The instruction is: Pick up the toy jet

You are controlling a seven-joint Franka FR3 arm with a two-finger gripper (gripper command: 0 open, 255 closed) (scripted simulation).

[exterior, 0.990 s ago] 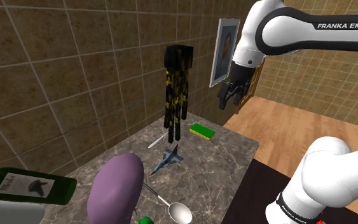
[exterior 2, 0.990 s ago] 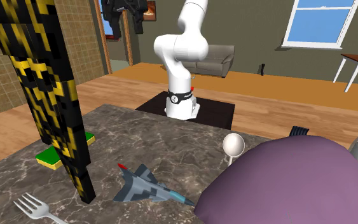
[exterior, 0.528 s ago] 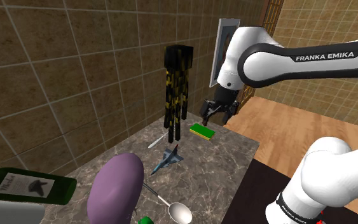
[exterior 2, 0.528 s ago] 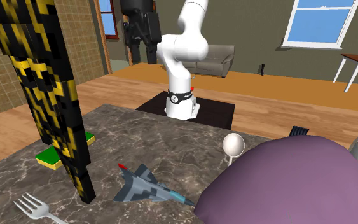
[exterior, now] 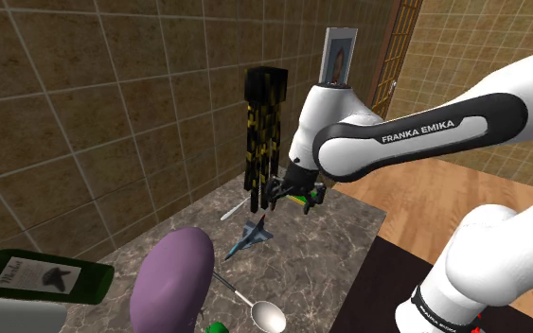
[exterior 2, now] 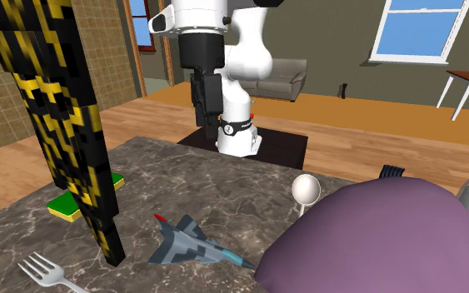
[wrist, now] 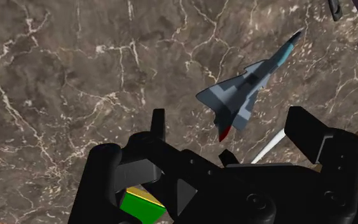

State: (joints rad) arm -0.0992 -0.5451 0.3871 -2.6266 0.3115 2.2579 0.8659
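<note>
The toy jet (exterior: 252, 234) is grey-blue with a red tail tip and lies flat on the marble counter (exterior: 340, 236) between a black-and-yellow blocky figure (exterior: 262, 132) and a purple rounded object (exterior: 171, 279). The jet (exterior 2: 192, 242) sits near the front of the second exterior view. My gripper (exterior: 295, 197) hovers above the counter off to the side of the green-and-yellow sponge, a short way from the jet's tail. In the wrist view the jet (wrist: 250, 84) lies ahead of my gripper (wrist: 233, 127), whose fingers stand apart with nothing between them. My gripper (exterior 2: 202, 116) hangs well above the counter's far edge.
The tall blocky figure (exterior 2: 57, 108) stands close beside the jet. A fork (exterior: 236, 208) lies by its foot, and a spoon (exterior: 259, 310) by the purple object (exterior 2: 382, 241). The sponge (exterior 2: 74, 204) lies on the counter. A dark green bottle (exterior: 37, 276) lies at the shoulder view's lower left.
The arm has swung down and toward the shoulder view's left, bringing the gripper from beside the wall picture to above the counter, off to the side of the sponge. The jet and the other objects have not moved.
</note>
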